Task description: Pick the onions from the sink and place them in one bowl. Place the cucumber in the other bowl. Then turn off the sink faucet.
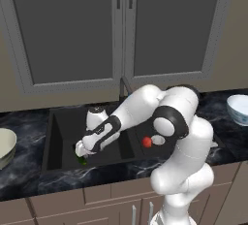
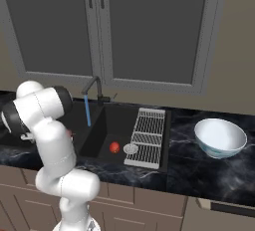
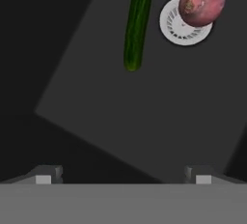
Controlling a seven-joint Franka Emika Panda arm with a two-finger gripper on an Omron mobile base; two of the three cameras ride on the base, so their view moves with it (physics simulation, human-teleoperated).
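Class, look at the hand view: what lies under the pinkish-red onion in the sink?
The pinkish-red onion sits partly over a round silver drain on the dark sink floor. The drain's upper-right part is covered by the onion.

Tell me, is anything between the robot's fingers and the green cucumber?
No. In the hand view, just bare black sink floor lies between the open gripper and the cucumber. The pink onion sits off beside it.

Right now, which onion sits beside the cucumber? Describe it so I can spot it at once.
Look into the black sink, the basin under the gripper. A silver drain lies there, and the dull pinkish-red onion overlaps it, beside the long green cucumber. The other onion is bright red-orange.
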